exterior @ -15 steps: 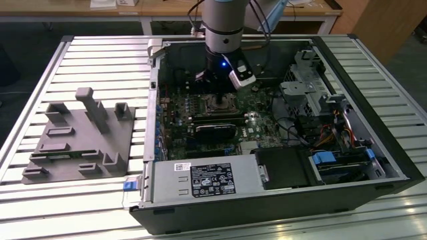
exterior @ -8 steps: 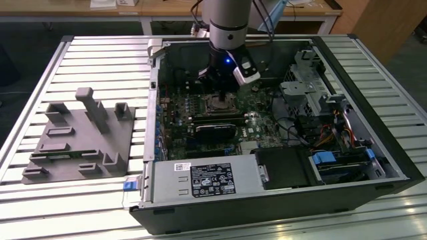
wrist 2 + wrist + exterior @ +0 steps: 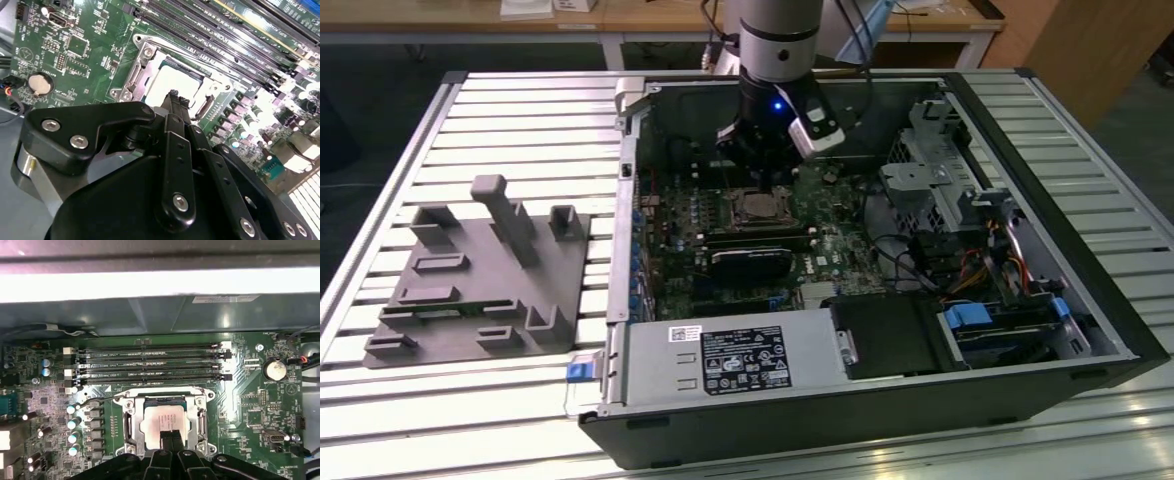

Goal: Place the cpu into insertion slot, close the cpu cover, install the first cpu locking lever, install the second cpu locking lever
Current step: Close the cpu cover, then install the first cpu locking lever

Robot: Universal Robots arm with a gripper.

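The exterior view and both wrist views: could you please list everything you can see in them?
table: one, silver, slatted, under everything
computer case: one, black, open, on the table
fixture: one, grey, on the table at the exterior view's left
power supply: one, silver, inside the case
drive caddy: one, blue, inside the case
motherboard: one, green, inside the case
memory slots: about eight, black, on both sides of the socket
coin battery: one, silver, on the motherboard
cpu: one, silver-grey, seated in the socket
cpu cover: one, dull silver, framing the cpu
arm: one, grey and black, over the case
tool: one, black, shut, over the cpu
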